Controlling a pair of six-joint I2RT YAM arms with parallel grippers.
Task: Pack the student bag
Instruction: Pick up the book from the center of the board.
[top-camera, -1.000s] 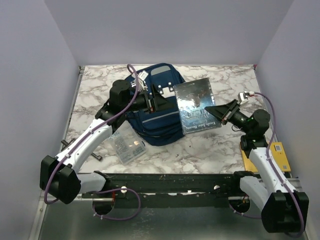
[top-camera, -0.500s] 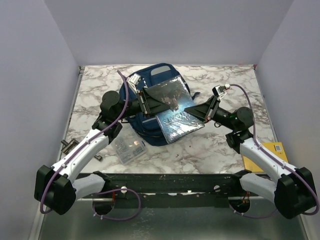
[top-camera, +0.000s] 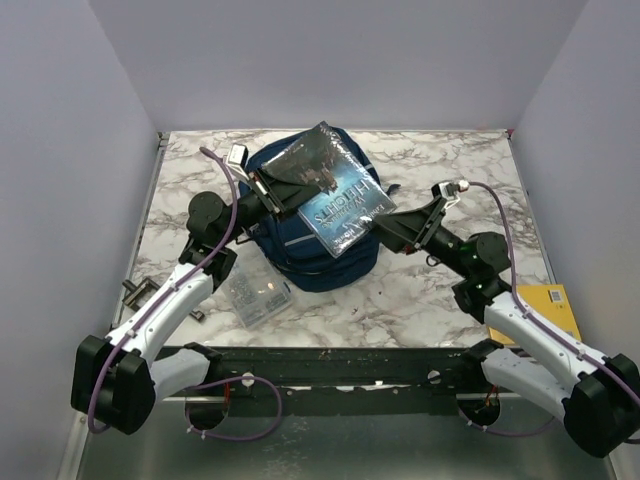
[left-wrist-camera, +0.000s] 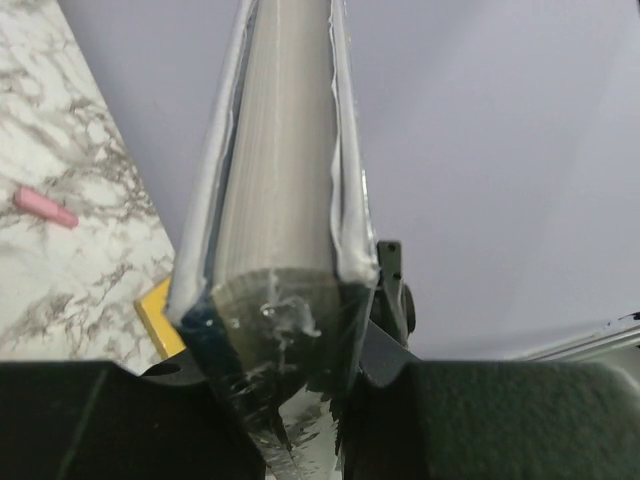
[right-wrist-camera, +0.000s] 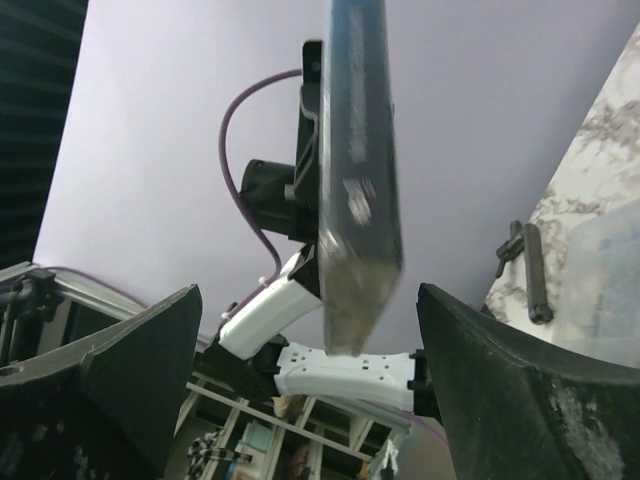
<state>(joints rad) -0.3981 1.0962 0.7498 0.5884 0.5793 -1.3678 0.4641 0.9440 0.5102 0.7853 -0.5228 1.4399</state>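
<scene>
The student bag (top-camera: 318, 258) is a navy backpack lying flat in the middle of the table. Above it hangs a plastic-wrapped dark book (top-camera: 332, 190), tilted. My left gripper (top-camera: 272, 187) is shut on the book's left edge. In the left wrist view the book (left-wrist-camera: 280, 190) runs edge-on away from the left gripper (left-wrist-camera: 300, 400), with both jaws pressed on its covers. My right gripper (top-camera: 388, 226) sits at the book's right corner, open. In the right wrist view the book (right-wrist-camera: 360, 170) hangs between the wide-spread fingers (right-wrist-camera: 110, 385) and touches neither.
A small clear plastic box (top-camera: 256, 292) lies by the bag's near-left corner. A yellow flat item (top-camera: 553, 303) lies at the right edge, a black tool (top-camera: 132, 290) at the left edge. A pink eraser (left-wrist-camera: 44, 207) rests on the marble top.
The book moved left in the air from right of the bag to above it. My left gripper closed on its left edge. My right gripper opened and let go of it.
</scene>
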